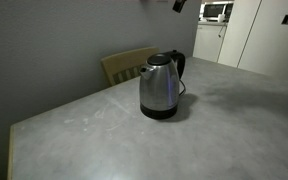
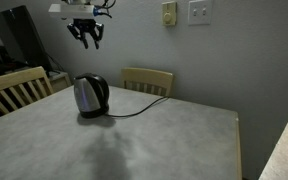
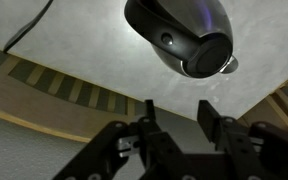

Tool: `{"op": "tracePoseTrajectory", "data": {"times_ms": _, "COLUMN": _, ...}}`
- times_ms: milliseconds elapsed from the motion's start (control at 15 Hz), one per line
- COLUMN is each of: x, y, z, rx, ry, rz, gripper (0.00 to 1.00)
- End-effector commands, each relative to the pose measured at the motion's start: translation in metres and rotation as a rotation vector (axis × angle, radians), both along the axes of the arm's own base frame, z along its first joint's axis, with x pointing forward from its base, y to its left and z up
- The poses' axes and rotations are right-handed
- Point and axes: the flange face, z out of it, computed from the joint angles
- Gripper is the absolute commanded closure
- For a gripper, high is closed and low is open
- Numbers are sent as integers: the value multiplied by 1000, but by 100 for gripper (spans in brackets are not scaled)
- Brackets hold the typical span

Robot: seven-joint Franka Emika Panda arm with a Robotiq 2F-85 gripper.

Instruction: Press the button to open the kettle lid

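Note:
The steel kettle [image 1: 160, 88] stands upright on the grey table with its black handle and black base; it also shows in an exterior view [image 2: 91, 96]. Its lid [image 1: 159, 60] sits shut on top. In the wrist view the kettle [image 3: 179, 33] is seen from above, far below the fingers, with the lid [image 3: 205, 52] and a small button on the handle [image 3: 167, 40]. My gripper [image 2: 88, 38] hangs high above the kettle, open and empty. In the wrist view [image 3: 177, 118] its two fingers are spread apart with nothing between them.
A black cord [image 2: 134, 112] runs from the kettle across the table [image 2: 164, 140] toward the wall. Wooden chairs stand at the table's edges [image 2: 147, 80] [image 2: 14, 88] [image 1: 126, 65]. A wall with switches [image 2: 169, 13] is behind.

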Motion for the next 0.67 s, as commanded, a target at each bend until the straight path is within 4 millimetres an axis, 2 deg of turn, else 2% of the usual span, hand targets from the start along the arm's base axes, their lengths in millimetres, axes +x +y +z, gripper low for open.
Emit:
{"op": "tracePoseTrajectory", "data": {"times_ms": 0, "x": 11, "y": 5, "z": -11, "rx": 7, "ry": 47, "rz": -11, "gripper": 82}}
{"op": "tracePoseTrajectory", "data": {"times_ms": 133, "x": 14, "y": 10, "z": -17, "rx": -1, "ry": 75, "rz": -36, "gripper": 96}}
{"op": "tracePoseTrajectory", "data": {"times_ms": 267, "x": 15, "y": 13, "z": -24, "rx": -26, "ry": 129, "rz": -70, "gripper": 100}}
{"op": "tracePoseTrajectory", "data": {"times_ms": 600, "x": 18, "y": 13, "z": -49, "rx": -87, "ry": 274, "rz": -112, "gripper": 100}}
